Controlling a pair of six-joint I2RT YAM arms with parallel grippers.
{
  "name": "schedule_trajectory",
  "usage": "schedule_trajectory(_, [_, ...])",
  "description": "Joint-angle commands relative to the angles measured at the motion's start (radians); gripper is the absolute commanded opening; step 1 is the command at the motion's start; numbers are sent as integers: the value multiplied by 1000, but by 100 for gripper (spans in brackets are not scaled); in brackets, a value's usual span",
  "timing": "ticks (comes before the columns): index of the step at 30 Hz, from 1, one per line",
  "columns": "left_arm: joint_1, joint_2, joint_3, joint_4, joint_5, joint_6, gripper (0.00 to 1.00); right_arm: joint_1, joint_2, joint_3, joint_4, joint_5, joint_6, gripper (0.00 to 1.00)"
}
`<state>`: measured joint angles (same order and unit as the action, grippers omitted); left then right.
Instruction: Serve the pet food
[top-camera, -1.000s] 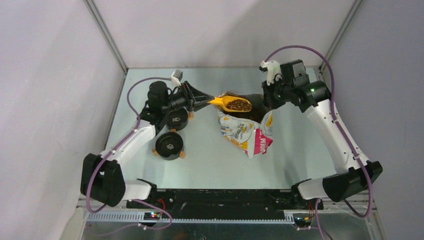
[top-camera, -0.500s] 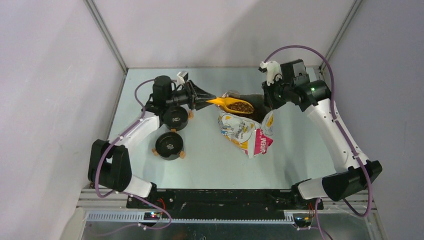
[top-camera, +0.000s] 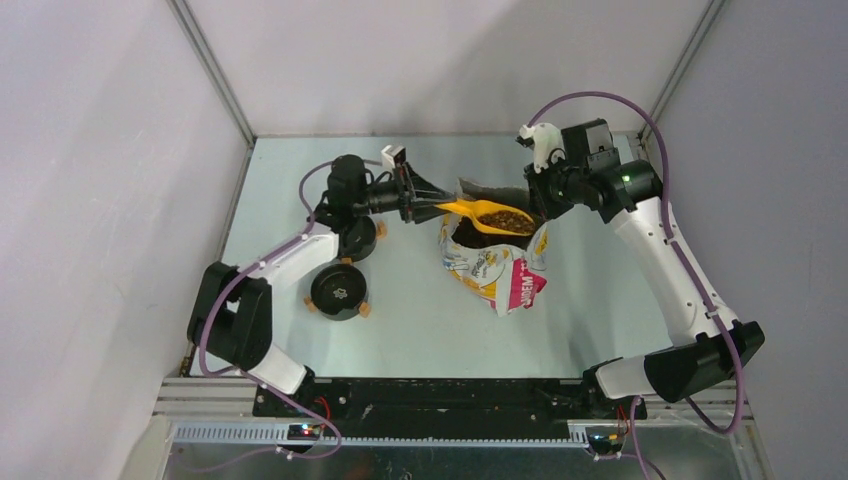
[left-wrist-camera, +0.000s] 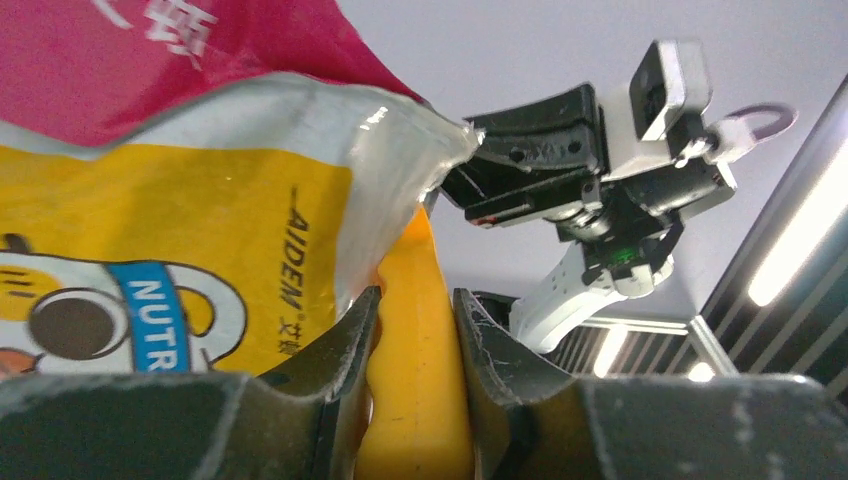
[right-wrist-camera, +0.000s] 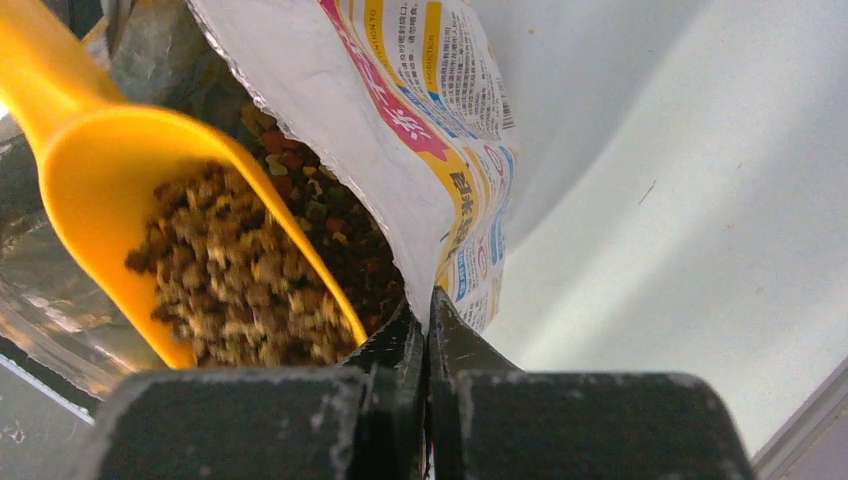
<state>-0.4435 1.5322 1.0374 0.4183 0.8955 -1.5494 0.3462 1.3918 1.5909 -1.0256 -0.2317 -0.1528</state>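
The pet food (top-camera: 506, 219) is a heap of brown kibble in the bowl of an orange scoop (top-camera: 478, 211), which hangs over the open mouth of the printed bag (top-camera: 492, 268). My left gripper (top-camera: 432, 207) is shut on the scoop's handle (left-wrist-camera: 415, 340), with a finger on each side. The right wrist view shows the kibble (right-wrist-camera: 232, 280) in the scoop (right-wrist-camera: 85, 180), with more pellets inside the bag (right-wrist-camera: 400, 110). My right gripper (right-wrist-camera: 427, 312) is shut on the bag's upper edge and holds it open; it also shows in the top view (top-camera: 538, 207).
Two black round bowls with orange feet sit left of the bag: one (top-camera: 340, 290) in the open, the other (top-camera: 358, 238) partly under my left arm. Walls close the table on the left, back and right.
My left gripper has moved right with the loaded scoop, further over the bag's mouth. The right gripper and the bag stay put.
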Motion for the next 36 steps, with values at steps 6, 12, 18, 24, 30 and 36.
schedule_trajectory(6, [66, 7, -35, 261, 80, -162, 0, -3, -47, 57, 62, -38, -19, 0])
schedule_trajectory(12, [50, 33, -50, 410, 59, -253, 0, -4, -58, 52, 67, -32, -30, 0])
schedule_trajectory(18, [43, 80, -20, 445, 83, -256, 0, -8, -62, 46, 63, -33, -34, 0])
schedule_trajectory(24, [69, 34, -32, 394, 91, -220, 0, -26, -76, 36, 61, -32, -45, 0])
schedule_trajectory(30, [111, -20, -44, 339, 92, -185, 0, -44, -82, 23, 64, -44, -34, 0])
schedule_trajectory(36, [169, -86, -53, 278, 90, -157, 0, -55, -73, 24, 74, -54, -30, 0])
